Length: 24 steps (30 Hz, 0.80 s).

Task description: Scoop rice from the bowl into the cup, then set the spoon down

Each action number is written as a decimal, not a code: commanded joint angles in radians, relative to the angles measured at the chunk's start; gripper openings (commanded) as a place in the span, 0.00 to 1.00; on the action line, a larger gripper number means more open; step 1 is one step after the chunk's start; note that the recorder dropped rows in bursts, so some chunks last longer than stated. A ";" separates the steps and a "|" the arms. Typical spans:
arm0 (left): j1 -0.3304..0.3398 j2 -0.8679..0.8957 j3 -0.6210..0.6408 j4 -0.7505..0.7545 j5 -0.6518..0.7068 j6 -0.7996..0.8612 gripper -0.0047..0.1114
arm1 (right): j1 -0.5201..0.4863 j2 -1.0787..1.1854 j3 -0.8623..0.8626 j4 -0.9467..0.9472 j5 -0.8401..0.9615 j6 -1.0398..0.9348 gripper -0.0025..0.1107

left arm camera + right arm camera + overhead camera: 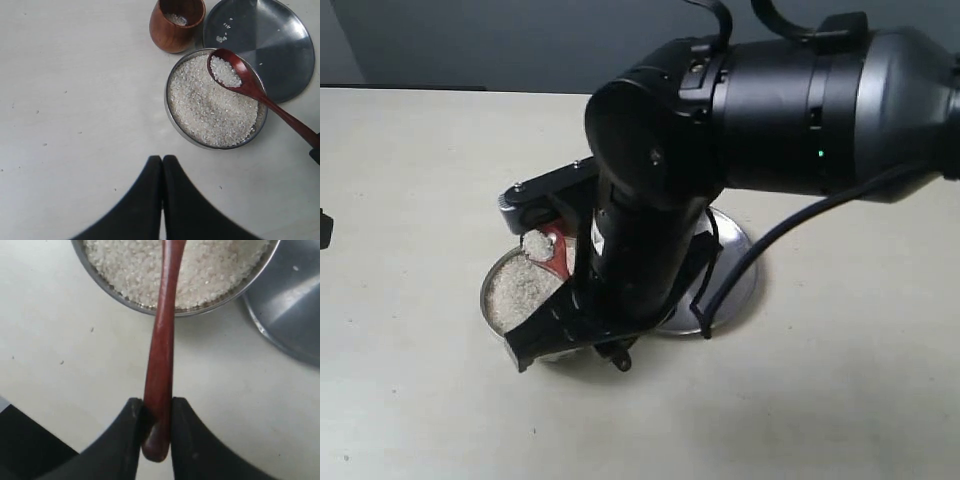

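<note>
Exterior view: the right gripper (157, 407) is clamped on the handle end of the spoon (250, 85), whose head (heaped with rice (224, 71)) hangs over the bowl (166, 100) near its 12 o'clock rim. More grains fill the bowl. The plate (285, 55) lies at the bowl's 3 o'clock. The cup (172, 30), holding a few grains, stands just beside both. The left gripper (162, 162) is pinched closed on nothing, above the table (75, 100).

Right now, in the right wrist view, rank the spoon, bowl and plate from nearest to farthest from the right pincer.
1. spoon: its handle is clamped in the right pincer.
2. bowl: ahead, beneath the spoon's neck.
3. plate: beside the bowl, farther out.
</note>
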 commanded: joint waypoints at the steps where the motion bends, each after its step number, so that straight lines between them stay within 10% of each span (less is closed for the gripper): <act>1: 0.003 -0.001 0.002 -0.001 -0.005 0.001 0.04 | -0.028 -0.010 -0.003 0.037 0.002 -0.055 0.02; 24: 0.003 -0.001 0.002 -0.001 -0.007 0.001 0.04 | -0.222 -0.021 -0.003 0.094 -0.017 -0.309 0.02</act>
